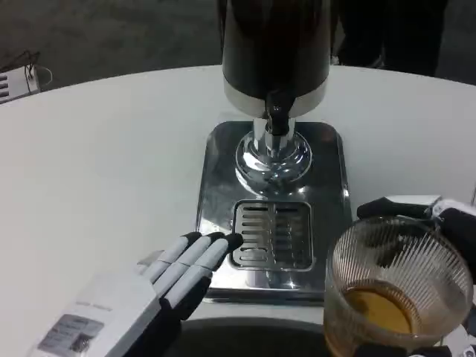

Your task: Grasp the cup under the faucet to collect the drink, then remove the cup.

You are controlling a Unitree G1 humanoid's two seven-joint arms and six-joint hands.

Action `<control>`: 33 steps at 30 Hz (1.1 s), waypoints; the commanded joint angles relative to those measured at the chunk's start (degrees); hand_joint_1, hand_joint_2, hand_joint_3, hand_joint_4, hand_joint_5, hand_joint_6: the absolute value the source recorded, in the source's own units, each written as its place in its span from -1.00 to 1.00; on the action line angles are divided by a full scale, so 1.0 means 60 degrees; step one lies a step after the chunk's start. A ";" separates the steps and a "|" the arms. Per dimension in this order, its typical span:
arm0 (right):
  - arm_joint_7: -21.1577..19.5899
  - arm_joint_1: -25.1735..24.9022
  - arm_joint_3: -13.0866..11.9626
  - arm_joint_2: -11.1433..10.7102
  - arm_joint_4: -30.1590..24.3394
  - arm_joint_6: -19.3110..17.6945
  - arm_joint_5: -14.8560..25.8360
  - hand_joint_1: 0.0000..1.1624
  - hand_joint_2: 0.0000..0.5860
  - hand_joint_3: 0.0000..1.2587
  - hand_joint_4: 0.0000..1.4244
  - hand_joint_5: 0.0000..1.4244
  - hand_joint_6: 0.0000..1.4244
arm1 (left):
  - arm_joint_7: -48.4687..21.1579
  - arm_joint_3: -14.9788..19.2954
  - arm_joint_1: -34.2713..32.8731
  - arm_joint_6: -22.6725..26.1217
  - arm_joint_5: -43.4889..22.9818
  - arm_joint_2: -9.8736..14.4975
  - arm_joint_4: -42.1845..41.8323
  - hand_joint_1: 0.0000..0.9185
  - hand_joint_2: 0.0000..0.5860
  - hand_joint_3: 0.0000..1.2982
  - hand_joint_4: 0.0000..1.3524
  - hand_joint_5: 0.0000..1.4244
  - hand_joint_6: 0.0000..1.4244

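Observation:
A ribbed clear glass cup (398, 286) with amber drink in its bottom is at the lower right, beside the dispenser's base. My right hand (435, 223) wraps around it, dark fingers showing behind and beneath the glass. The dark drink dispenser (275, 48) stands at the top centre, its black faucet (277, 111) pointing down over the chrome stand. Below it lies the slotted drip grate (271, 234) with nothing on it. My left hand (160, 286) hovers at the lower left with fingers stretched out flat, their tips above the front left edge of the steel base (216, 186).
The white round table (97, 163) stretches to the left and behind the dispenser. A small white object with cables (18, 78) lies at the far left edge.

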 commanded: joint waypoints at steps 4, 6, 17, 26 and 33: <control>-0.0057 0.0018 0.0005 0.0121 -0.0318 -0.0269 0.0178 0.52 -0.06 0.87 1.00 1.00 1.00 | -0.0170 0.0059 0.0084 0.0043 -0.0044 0.0022 0.0016 -1.00 -0.74 -0.94 -1.00 -1.00 -0.87; -0.0055 0.0027 0.0028 0.0128 -0.0329 -0.0260 0.0173 0.52 -0.06 0.87 1.00 1.00 1.00 | -0.0189 0.0085 0.0089 0.0051 -0.0068 0.0017 0.0010 -1.00 -0.74 -0.94 -1.00 -1.00 -0.87; -0.0056 0.0011 0.0105 0.0183 -0.0347 -0.0242 0.0122 0.52 -0.06 0.87 1.00 1.00 1.00 | -0.0241 0.0175 0.0096 0.0054 -0.0143 0.0020 0.0005 -1.00 -0.74 -0.94 -1.00 -1.00 -0.87; -0.0060 -0.0007 0.0139 0.0202 -0.0331 -0.0232 0.0086 0.52 -0.05 0.87 1.00 1.00 1.00 | -0.0269 0.0219 0.0083 0.0041 -0.0186 0.0039 0.0049 -1.00 -0.74 -0.94 -1.00 -1.00 -0.87; -0.0063 -0.0080 0.0144 0.0199 -0.0312 -0.0199 0.0087 0.51 -0.03 0.87 1.00 1.00 1.00 | -0.0287 0.0223 0.0034 0.0049 -0.0203 0.0055 0.0075 -1.00 -0.74 -0.94 -1.00 -1.00 -0.87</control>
